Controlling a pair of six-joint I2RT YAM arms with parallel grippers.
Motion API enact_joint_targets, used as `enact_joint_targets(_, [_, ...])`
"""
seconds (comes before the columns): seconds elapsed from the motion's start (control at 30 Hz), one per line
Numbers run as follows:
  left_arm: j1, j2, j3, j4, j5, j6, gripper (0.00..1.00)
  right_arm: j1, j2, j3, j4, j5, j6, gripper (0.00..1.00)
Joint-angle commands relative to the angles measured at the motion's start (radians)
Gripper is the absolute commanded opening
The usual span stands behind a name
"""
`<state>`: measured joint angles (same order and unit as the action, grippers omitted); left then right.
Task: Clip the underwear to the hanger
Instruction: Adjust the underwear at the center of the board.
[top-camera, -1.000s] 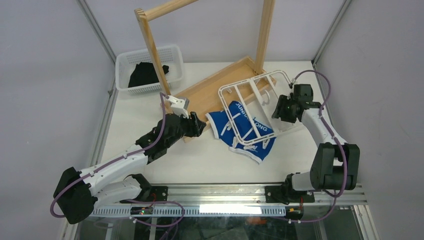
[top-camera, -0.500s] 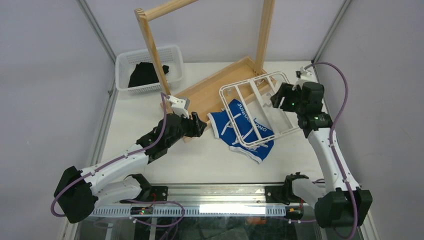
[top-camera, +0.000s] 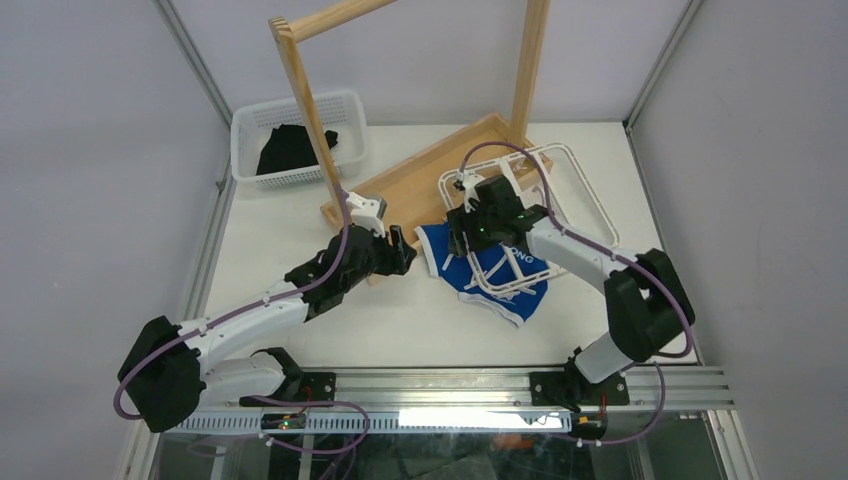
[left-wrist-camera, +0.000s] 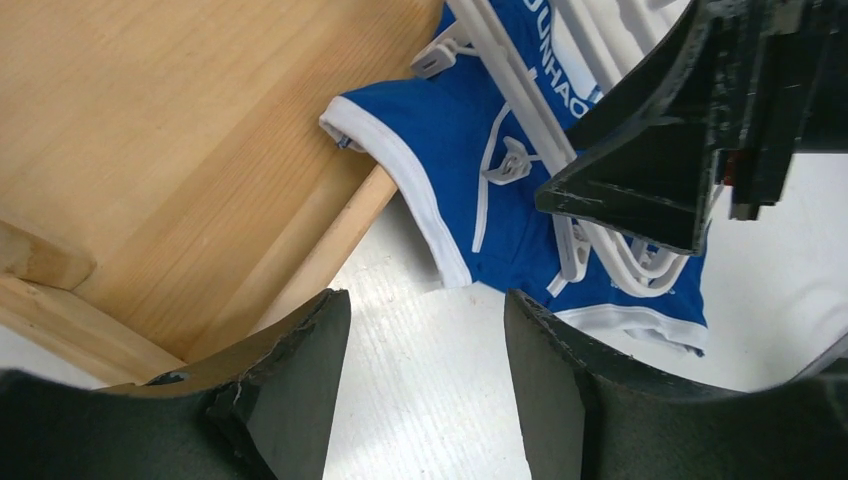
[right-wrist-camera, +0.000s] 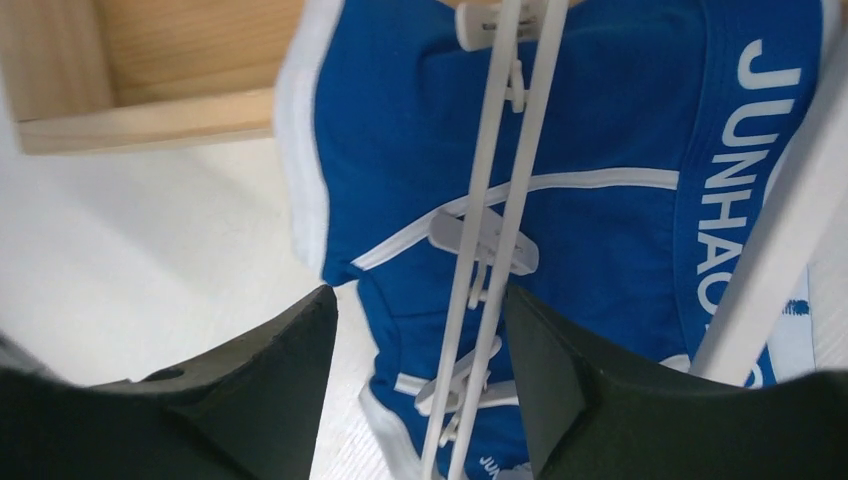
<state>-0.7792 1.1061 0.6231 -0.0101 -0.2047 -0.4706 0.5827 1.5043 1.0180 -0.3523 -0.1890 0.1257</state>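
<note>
While the underwear (top-camera: 437, 247) lies beneath the hanger (top-camera: 590, 183), the right gripper (right-wrist-camera: 418, 305) hovers above both, the left gripper (left-wrist-camera: 422, 310) nearby; jaws parted, empty

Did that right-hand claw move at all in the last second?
Yes. The right gripper swung left: it was right of the wooden rack's upright post, at the hanger's right edge; now it hangs left of that post, over the underwear.

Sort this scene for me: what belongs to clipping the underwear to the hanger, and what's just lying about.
For the job: underwear, hanger, its clips.
Lying about: white basket, black garment, wooden rack.
</note>
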Motion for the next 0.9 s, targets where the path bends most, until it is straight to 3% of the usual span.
enact_joint_targets(0.0, [0.0, 0.04, 0.034, 0.027, -0.026, -0.054, 0.59, 0.016, 0.06, 0.061, 0.097, 0.086, -0.023, 0.65])
enact_joint_targets(0.23, [-0.005, 0.157, 0.059, 0.089, -0.004, -0.085, 0.61, 0.024, 0.13, 0.074, 0.158, 0.2, -0.037, 0.55])
enact_joint_targets(0.43, [-0.038, 0.242, 0.059, 0.168, -0.023, -0.15, 0.61, 0.024, 0.171, 0.087, 0.195, 0.2, -0.042, 0.28])
enact_joint_targets(0.6, [-0.075, 0.367, 0.103, 0.215, -0.028, -0.173, 0.61, 0.024, 0.1, 0.069, 0.189, 0.184, -0.06, 0.08])
enact_joint_targets(0.87, [-0.09, 0.477, 0.139, 0.203, -0.081, -0.217, 0.62, 0.006, -0.021, 0.071, 0.126, 0.137, -0.082, 0.0])
